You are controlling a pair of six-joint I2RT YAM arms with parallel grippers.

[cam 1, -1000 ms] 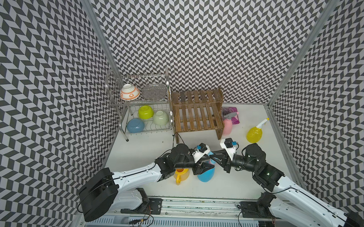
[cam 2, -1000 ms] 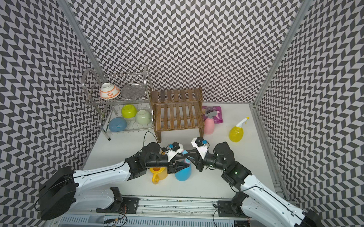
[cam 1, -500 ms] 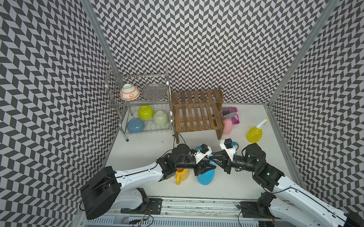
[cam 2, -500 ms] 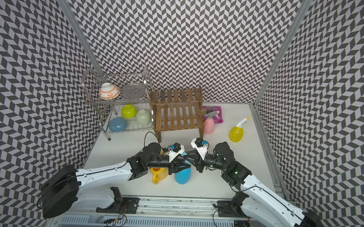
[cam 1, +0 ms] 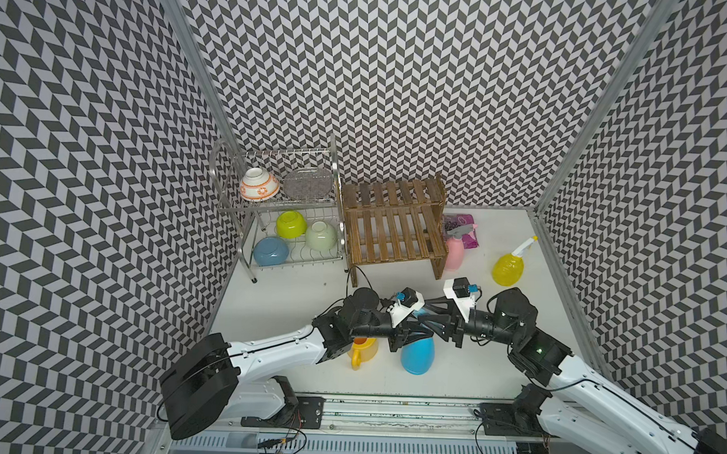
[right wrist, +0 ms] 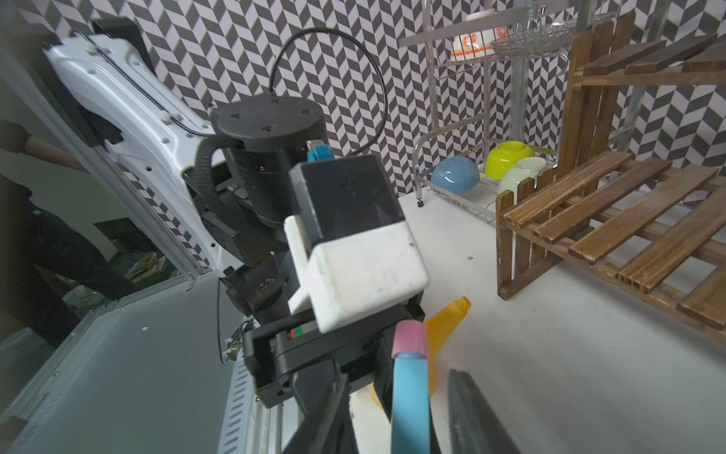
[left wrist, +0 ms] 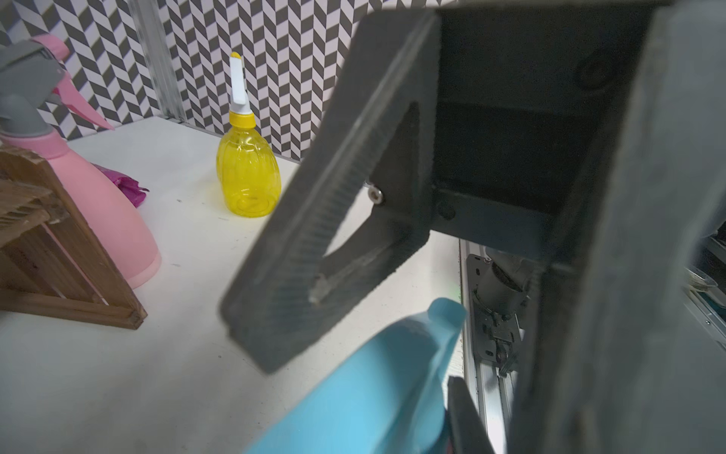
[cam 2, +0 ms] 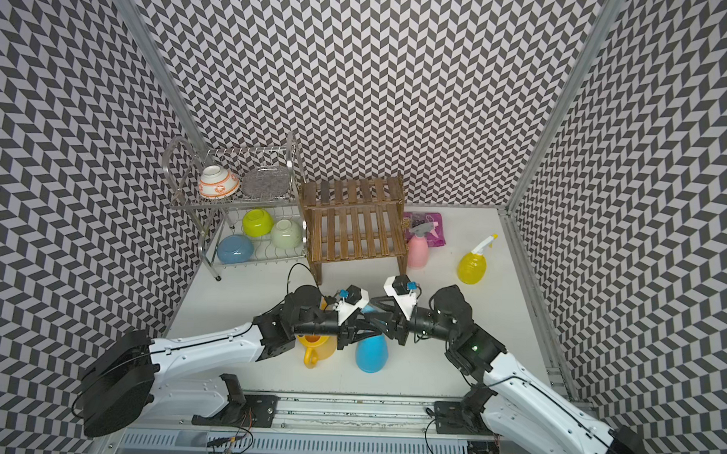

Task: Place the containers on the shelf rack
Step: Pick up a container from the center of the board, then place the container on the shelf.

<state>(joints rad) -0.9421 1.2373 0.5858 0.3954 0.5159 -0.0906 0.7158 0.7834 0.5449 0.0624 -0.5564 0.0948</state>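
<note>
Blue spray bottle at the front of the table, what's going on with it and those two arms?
Both arms meet at the blue spray bottle near the front edge of the table. The right claw is open around its trigger head; the left claw reaches in at its neck, grip unclear. The shelf rack holds nothing yet: the pink bottle, yellow bottle and watering can all sit on the table.

Shelf rack (cam 1: 394, 259) lies open from above; pink bottle (cam 1: 453, 256) hugs one end, perhaps touching.
</note>
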